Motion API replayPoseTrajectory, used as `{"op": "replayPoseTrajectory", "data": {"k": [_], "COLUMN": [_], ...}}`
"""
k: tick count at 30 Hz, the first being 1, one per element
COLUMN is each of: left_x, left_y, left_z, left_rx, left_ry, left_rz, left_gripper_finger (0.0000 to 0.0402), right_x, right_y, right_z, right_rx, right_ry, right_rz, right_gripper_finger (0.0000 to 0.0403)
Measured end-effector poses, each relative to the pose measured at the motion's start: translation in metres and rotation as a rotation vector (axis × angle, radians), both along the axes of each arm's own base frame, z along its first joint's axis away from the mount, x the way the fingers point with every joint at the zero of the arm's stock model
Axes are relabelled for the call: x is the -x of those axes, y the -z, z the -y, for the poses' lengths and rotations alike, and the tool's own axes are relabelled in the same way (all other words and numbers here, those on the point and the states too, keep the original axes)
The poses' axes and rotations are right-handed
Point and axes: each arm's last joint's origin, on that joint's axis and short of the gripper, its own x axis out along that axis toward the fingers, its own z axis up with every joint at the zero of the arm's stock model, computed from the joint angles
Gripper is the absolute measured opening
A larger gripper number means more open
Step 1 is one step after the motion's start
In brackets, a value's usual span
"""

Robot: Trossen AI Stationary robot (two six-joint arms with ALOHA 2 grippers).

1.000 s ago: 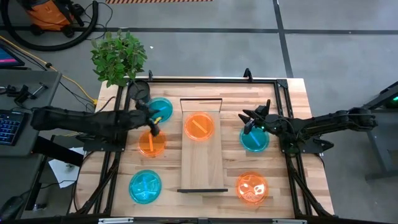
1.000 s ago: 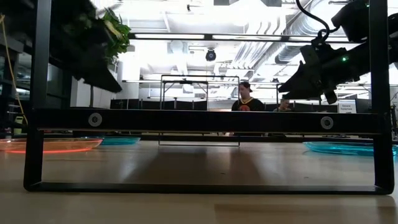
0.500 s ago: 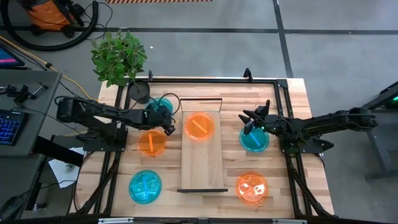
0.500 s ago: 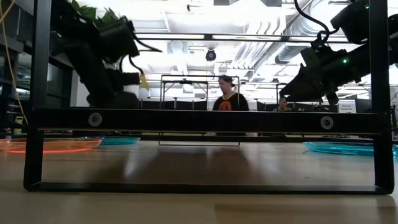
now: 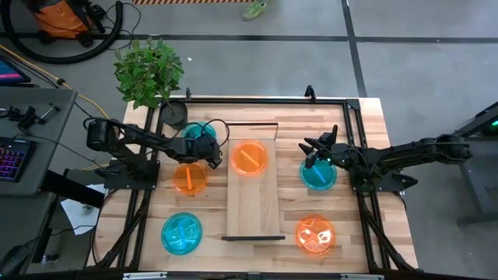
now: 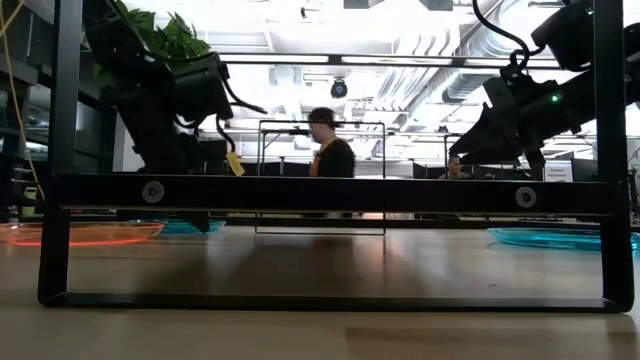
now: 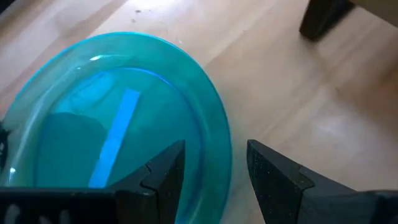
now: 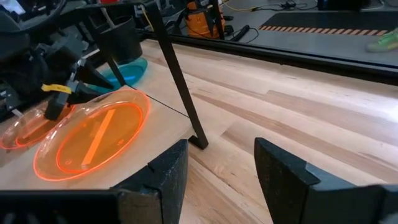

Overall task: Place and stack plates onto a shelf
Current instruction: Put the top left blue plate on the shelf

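Plates: one orange plate [image 5: 250, 158] sits on the shelf [image 5: 252, 206]. The left hand [image 5: 208, 153] has moved off the orange plate on the bench [image 5: 190, 180] to the far blue plate [image 7: 118, 143], fingers apart around its rim. That plate likely goes next. The right hand [image 5: 313, 155] waits open over another blue plate [image 5: 319, 176].

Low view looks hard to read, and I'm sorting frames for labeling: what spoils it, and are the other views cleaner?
Low view: bright ceiling lights backlight everything, so the left gripper and right gripper are near-silhouettes; the walking person is blurred. High view: even light, shelf clear. Left wrist view: blue plate soft but readable. Right wrist view: orange plate glows at its rim.
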Motion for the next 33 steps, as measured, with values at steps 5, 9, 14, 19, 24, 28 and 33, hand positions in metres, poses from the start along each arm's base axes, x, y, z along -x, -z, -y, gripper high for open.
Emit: {"op": "replayPoseTrajectory", "data": {"k": [5,9,14,19,24,28,33], "left_x": [0.001,0.002,0.004,0.005,0.009,0.012,0.021], "left_y": [0.002,0.002,0.003,0.003,-0.006,-0.025,-0.049], "left_z": [-0.008,-0.011,-0.012,-0.011,-0.004,0.005,0.020], "left_rx": [0.001,0.006,0.020,0.038,0.068,0.074,0.097], "left_ry": [-0.034,-0.047,-0.047,-0.022,0.014,0.048,0.112], "left_rz": [-0.004,-0.011,-0.027,-0.043,-0.028,0.047,0.129], "left_gripper_finger": [0.0163,0.0151,0.0080,0.0009,0.0002,0.0001,0.0000], "right_x": [0.000,0.000,0.000,0.000,0.000,0.000,0.000], "right_y": [0.000,0.000,0.000,0.001,0.001,0.001,0.001], "right_z": [0.000,0.000,0.000,0.000,0.000,0.000,-0.001], "right_rx": [-0.002,-0.002,-0.002,-0.002,-0.004,-0.008,-0.015], "right_ry": [0.001,0.001,0.001,0.001,-0.004,-0.014,-0.030], "right_rz": [-0.004,-0.004,-0.004,-0.005,-0.005,-0.005,-0.005], "right_gripper_finger": [0.0167,0.0167,0.0167,0.0167,0.0167,0.0167,0.0167]}}
